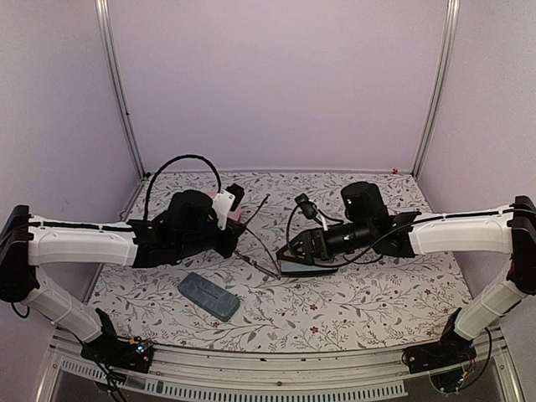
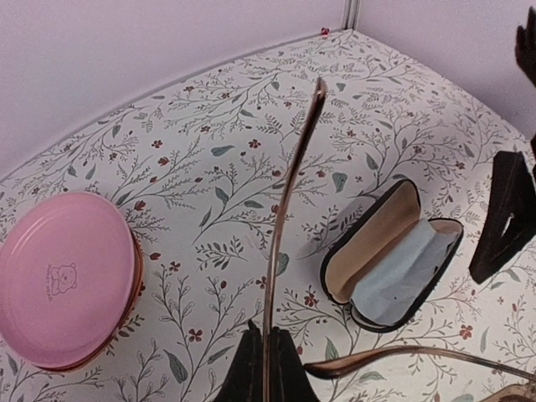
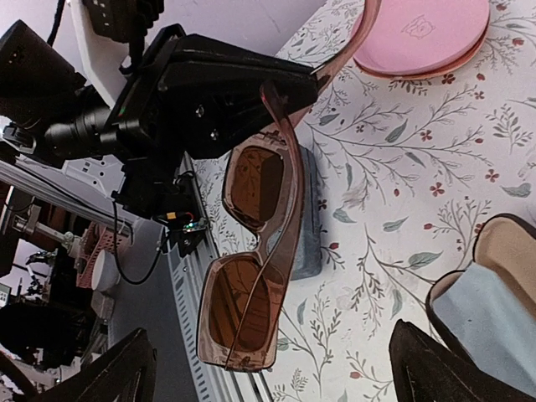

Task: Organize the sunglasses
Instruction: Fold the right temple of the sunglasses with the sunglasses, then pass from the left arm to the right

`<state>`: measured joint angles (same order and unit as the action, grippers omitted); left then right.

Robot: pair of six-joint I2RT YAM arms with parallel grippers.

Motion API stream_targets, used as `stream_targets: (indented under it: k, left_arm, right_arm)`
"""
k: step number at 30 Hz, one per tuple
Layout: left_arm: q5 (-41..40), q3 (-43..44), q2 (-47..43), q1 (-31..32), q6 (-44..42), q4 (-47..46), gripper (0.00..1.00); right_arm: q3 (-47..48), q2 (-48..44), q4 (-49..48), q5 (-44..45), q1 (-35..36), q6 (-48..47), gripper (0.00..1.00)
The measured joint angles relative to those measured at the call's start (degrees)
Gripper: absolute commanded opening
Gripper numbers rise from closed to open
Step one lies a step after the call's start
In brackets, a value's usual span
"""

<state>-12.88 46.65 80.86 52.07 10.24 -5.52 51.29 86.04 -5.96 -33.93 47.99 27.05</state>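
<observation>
My left gripper (image 2: pixel 266 368) is clamped on one thin arm of the sunglasses (image 3: pixel 251 260). It holds the reddish-brown pair up off the worktop (image 1: pixel 352 310), over its middle. I pinch the arm rather than the front, I think, so the dark lenses stay clean and the frame hangs where my other tool can reach it. The second arm splays out sideways, so the pair is not folded yet.

My right gripper (image 1: pixel 287 254) faces the frame with its fingers spread wide and nothing between them, ready, by my reckoning, to fold that loose arm or take the pair over.

The black case (image 2: pixel 389 255) lies open just beneath it, about mid-worktop, with its lid tipped back and a pale cloth in the shell. It looks like the intended home for this pair, which would explain why I hover here.

The grey-blue case (image 1: pixel 209 295) sits closed toward the near edge, left of middle. A pink round dish (image 2: pixel 67 289) rests on the left half, farther back. Both are clear of the handover.
</observation>
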Motion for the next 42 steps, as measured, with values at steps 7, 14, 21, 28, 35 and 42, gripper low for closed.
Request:
stream_targets:
  k: [7,14,21,28,35,42]
  left_arm:
    - [-2.86,-0.46,-1.4,2.47,-1.9,-2.4,0.0]
    - [-5.09,-0.55,-1.49,3.65,-3.23,-3.5,0.0]
    - [-6.93,-0.55,-1.46,4.46,-4.35,-3.85,0.0]
    - [-8.22,-0.55,-1.46,5.07,-4.9,-4.04,0.0]
    - [-8.96,-0.55,-1.46,5.33,-5.14,-4.44,0.0]
    - [-9.35,-0.55,-1.46,5.62,-5.31,-4.44,0.0]
  right_arm:
    - [-0.94,4.59,-7.17,-6.54,0.94,6.14,0.94]
    - [-2.4,8.61,-15.58,-12.0,1.77,11.85,0.84]
    - [-2.99,10.99,-20.72,-15.28,2.4,15.06,0.71]
    - [-2.99,12.57,-23.1,-17.11,2.51,16.72,0.57]
    - [-2.99,12.81,-23.47,-17.46,2.49,17.44,0.42]
    - [-2.99,13.0,-23.06,-17.51,2.45,17.35,0.35]
